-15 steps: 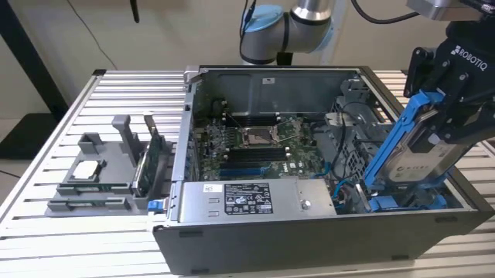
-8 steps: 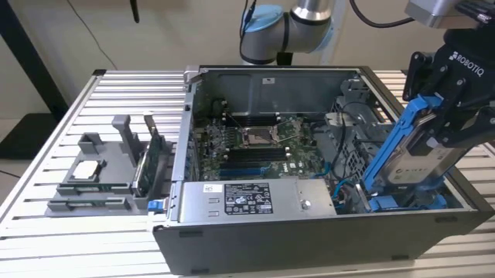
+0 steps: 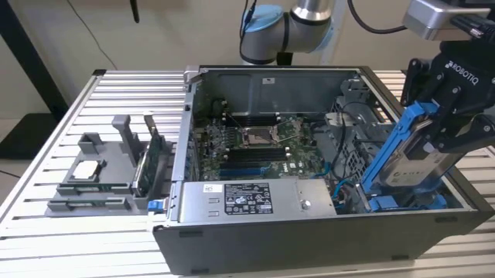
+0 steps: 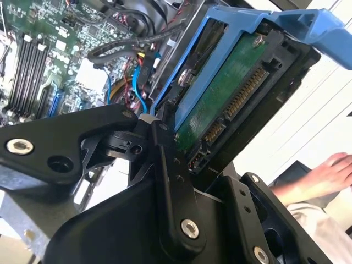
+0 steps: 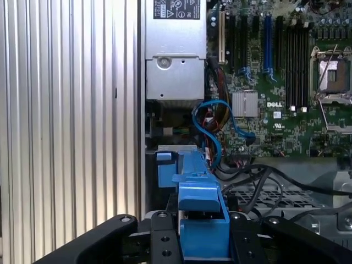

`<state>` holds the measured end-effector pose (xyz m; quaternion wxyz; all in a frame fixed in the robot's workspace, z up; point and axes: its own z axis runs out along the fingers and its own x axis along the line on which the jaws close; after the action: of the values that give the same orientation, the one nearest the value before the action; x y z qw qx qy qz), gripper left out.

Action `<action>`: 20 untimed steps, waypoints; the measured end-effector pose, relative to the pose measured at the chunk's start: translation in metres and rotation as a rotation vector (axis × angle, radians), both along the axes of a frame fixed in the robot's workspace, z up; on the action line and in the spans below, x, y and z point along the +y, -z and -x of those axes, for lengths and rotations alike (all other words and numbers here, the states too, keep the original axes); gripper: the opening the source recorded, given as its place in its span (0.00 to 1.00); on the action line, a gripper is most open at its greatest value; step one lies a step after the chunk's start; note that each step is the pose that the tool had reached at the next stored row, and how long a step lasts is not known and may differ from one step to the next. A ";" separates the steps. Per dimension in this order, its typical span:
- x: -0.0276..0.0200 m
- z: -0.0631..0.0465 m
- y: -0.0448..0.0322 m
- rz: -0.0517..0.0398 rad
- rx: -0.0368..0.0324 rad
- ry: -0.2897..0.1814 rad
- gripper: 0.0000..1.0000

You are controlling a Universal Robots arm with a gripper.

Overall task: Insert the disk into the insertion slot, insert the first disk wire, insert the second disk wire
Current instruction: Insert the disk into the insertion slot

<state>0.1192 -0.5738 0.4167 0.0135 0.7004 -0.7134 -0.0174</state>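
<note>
Gripper [image 3: 437, 130] clenched on the tilted disk [image 3: 406, 165], blue cables [image 5: 211, 102] and power supply [image 3: 255, 200] nearby.

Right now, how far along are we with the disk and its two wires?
Nothing is finished yet. In hand: the gripper has its fingers shut on the disk, held tilted, its lower end down by the drive cage at the exterior view's right of the open case. Left: the disk is not seated in the cage, and its connector is bare, so neither wire is in.
</note>
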 end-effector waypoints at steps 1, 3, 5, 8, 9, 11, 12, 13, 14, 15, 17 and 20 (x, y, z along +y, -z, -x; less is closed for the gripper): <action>0.0000 0.000 0.0009 -0.0006 0.0001 0.000 0.33; 0.0000 -0.001 0.0029 -0.0021 0.0002 0.000 0.33; 0.0001 -0.002 0.0047 -0.0033 0.0006 0.000 0.33; 0.0001 -0.002 0.0078 -0.0047 0.0008 0.000 0.33; 0.0001 -0.003 0.0092 -0.0050 0.0008 0.000 0.33; 0.0001 -0.003 0.0125 -0.0061 0.0009 0.000 0.33; 0.0002 -0.003 0.0141 -0.0064 0.0009 0.000 0.33; 0.0001 -0.003 0.0158 -0.0068 0.0009 0.000 0.33; 0.0001 -0.003 0.0175 -0.0071 0.0009 0.000 0.33; 0.0001 -0.003 0.0192 -0.0076 0.0009 0.000 0.33; 0.0001 -0.003 0.0228 -0.0080 0.0009 0.000 0.33; 0.0001 -0.003 0.0283 -0.0084 0.0009 0.000 0.33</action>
<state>0.1219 -0.5737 0.3884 0.0108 0.7004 -0.7134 -0.0207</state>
